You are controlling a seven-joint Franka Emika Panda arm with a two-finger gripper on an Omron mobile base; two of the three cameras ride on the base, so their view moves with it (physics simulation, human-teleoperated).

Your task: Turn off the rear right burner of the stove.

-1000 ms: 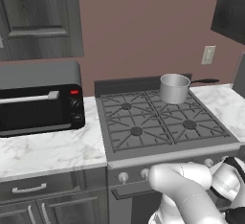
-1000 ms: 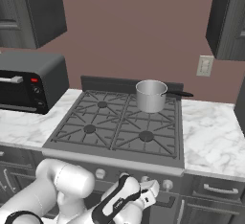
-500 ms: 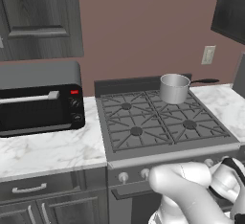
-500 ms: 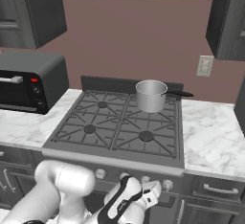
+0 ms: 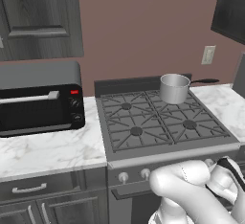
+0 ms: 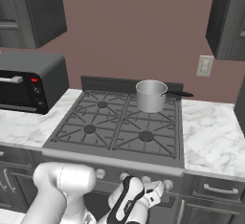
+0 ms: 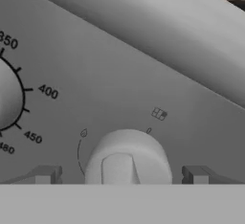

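Your pincer [image 7: 118, 175] is spread apart around a silver knob [image 7: 128, 157] on the stove [image 5: 167, 153] front panel. The rear right burner [image 6: 152, 115] sits under the saucepan [image 6: 151, 95]. Next, close and turn it off.

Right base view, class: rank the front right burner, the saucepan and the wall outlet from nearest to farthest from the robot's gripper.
Gripper sits low at the stove's knob panel.
1. Front right burner, just above the panel.
2. Saucepan, at the stove's rear right.
3. Wall outlet, on the back wall, farther right.
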